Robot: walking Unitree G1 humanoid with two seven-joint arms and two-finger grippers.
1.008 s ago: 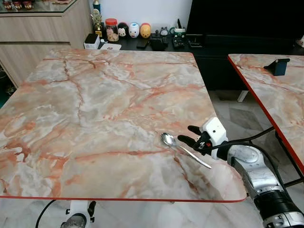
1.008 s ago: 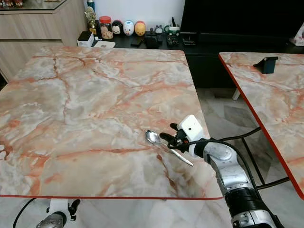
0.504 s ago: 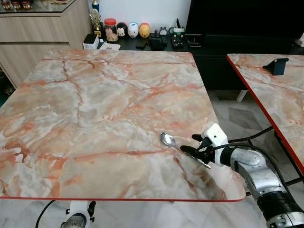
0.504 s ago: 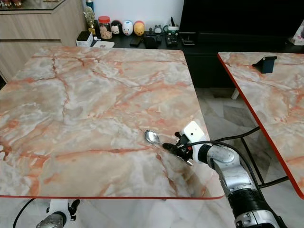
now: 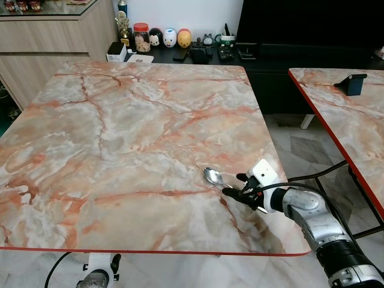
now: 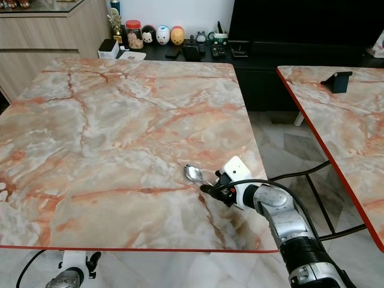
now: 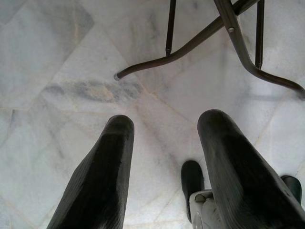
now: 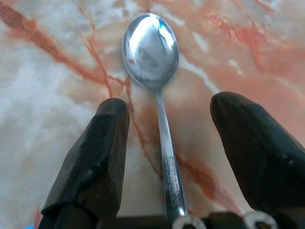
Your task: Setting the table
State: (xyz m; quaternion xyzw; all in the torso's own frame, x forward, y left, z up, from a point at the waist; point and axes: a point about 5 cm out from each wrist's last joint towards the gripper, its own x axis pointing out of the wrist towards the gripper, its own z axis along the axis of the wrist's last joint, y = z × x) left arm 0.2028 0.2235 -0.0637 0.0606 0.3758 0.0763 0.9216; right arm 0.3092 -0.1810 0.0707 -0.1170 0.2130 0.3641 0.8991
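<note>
Spoon [image 5: 212,176] placement is what I'm watching, so I'll start from the big pieces. My marble table [image 5: 120,138] takes up most of the head view, its red-edged near rim running below the right arm. A second marble table [image 5: 348,120] stands well apart to the right, with a small blue stand [image 5: 353,83] on it. Behind the main table sits a low dark cabinet [image 5: 264,66] carrying a jar [image 5: 141,38] and a row of small figurines [image 5: 170,38], and a wooden sideboard [image 5: 54,36] fills the far left corner.

My right gripper [image 8: 167,152] rests low over the table near its front right corner, fingers spread wide on either side of the spoon's handle. In the right wrist view neither pad [image 8: 95,157] touches the metal, so I have hold of nothing. The spoon lies flat on the marble, bowl up and pointing away from the gripper, toward the table's middle.

My left gripper [image 7: 164,162] hangs idle below the table, fingers apart and empty, above the pale tiled floor [image 7: 57,71] near a dark table leg [image 7: 200,38].
</note>
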